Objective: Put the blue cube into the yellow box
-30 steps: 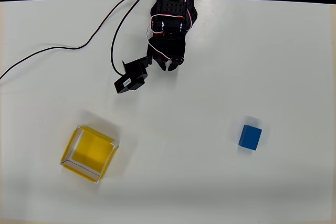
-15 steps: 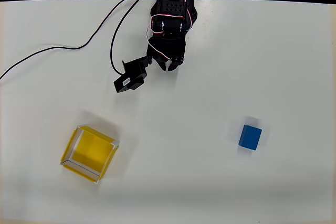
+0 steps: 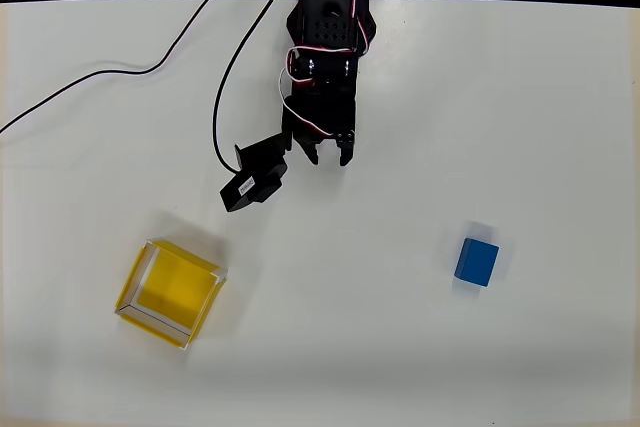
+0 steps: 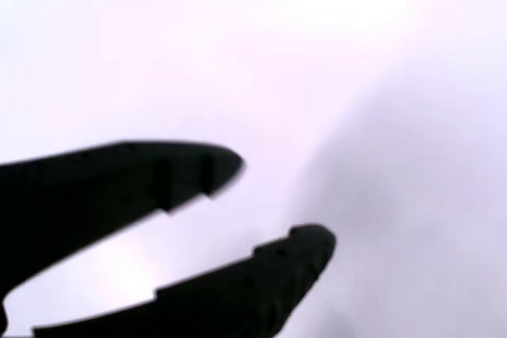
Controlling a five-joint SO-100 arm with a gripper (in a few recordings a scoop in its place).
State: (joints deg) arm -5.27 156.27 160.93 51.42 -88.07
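From my overhead view, the arm (image 3: 325, 37) reached down from the top edge onto the table (image 3: 560, 97), with the gripper (image 3: 327, 156) at its lower end, above the middle of the picture. The box (image 3: 169, 292) sat on the table at lower left and the cube (image 3: 476, 262) at lower right, well apart from each other. The gripper stood between them but higher up, touching neither. A cable (image 3: 100, 82) lay across the table's upper left.

The overhead view looks straight down from well above the white table (image 3: 560, 97), taking in its far edge and most of its top. The wrist view rides close behind the gripper (image 4: 281, 203), facing along its fingers at bare tabletop, the one surface both views share.
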